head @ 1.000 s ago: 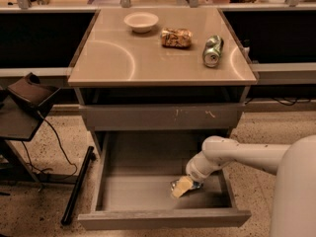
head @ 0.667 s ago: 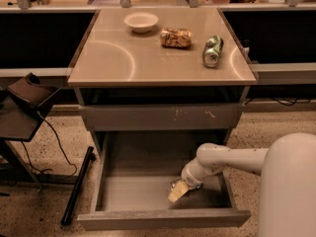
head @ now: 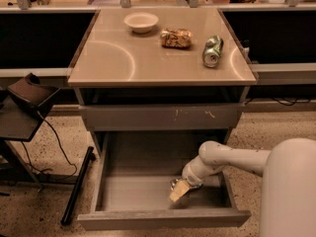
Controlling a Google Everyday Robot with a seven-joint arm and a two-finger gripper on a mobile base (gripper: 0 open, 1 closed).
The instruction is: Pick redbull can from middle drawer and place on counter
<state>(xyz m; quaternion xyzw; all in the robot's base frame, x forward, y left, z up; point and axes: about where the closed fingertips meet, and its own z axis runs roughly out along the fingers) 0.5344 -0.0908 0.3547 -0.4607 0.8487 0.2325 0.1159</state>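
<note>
Tan-tipped claw (head: 177,191) of the white robot arm (head: 232,158) has shifted slightly left and toward the drawer front vs. 1 s ago; approx. unchanged vs. 0.7 s ago. Arm's bulky white body takes up more of the lower right corner than before

Item 1 – wide shallow grey drawer (head: 101,179), plain front, pulled out below the closed grey drawer front with pale scratches (head: 160,116). Claw is down inside it, right of centre, near the front wall, tip at or just above the drawer floor

Item 2 – claw state: cannot tell whether apart, together or clamped on anything

Item 3 – blue-and-silver redbull can: not made out in this view. Small shiny spot at claw's upper left edge; cannot tell if it is the can

Item 4 – glossy beige rectangular tabletop (head: 113,58) carries, toward the rear: pale round bowl (head: 141,21); brown crinkled snack packet (head: 176,38) to its right; green-and-silver can (head: 213,51) lying on its side near the right edge. All three apart from one another

Item 5 – left of cabinet: dark stand (head: 27,95) w/ cable; black pole (head: 76,187) lying on the speckled floor (head: 39,211)
</note>
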